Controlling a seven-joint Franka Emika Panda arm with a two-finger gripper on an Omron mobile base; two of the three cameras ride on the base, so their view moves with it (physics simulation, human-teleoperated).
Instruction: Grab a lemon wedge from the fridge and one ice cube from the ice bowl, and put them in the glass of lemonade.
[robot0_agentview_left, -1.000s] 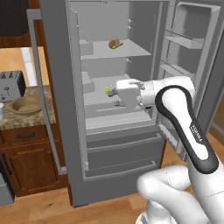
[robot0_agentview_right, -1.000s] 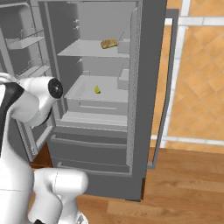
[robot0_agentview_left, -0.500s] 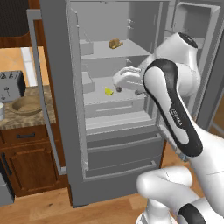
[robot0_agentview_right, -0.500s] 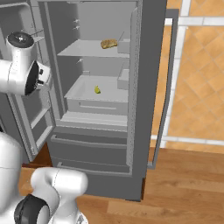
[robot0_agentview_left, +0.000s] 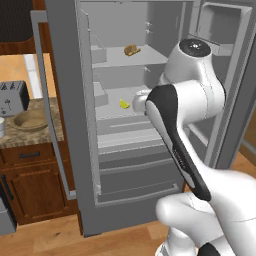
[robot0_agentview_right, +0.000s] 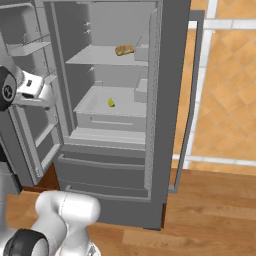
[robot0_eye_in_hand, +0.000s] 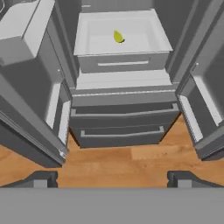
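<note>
Landmark: the fridge, both upper doors open.

- Left of the fridge, on the counter: the ice bowl, beside a toaster; untouched.
- Inside the fridge, upper shelf: a tan bread-like lump; unmoved over the last second.
- Inside the fridge, middle shelf: the lemon wedge, lying alone on the white shelf floor, same spot as a second earlier.
- In front of the fridge: the gripper, fingers wide apart and empty. Over the last second the arm had swung upward and drawn back from the shelf; the hand view now looked down on the wedge from outside.

Reading: wedge not yet grasped; pick-up likely still being lined up.
</note>
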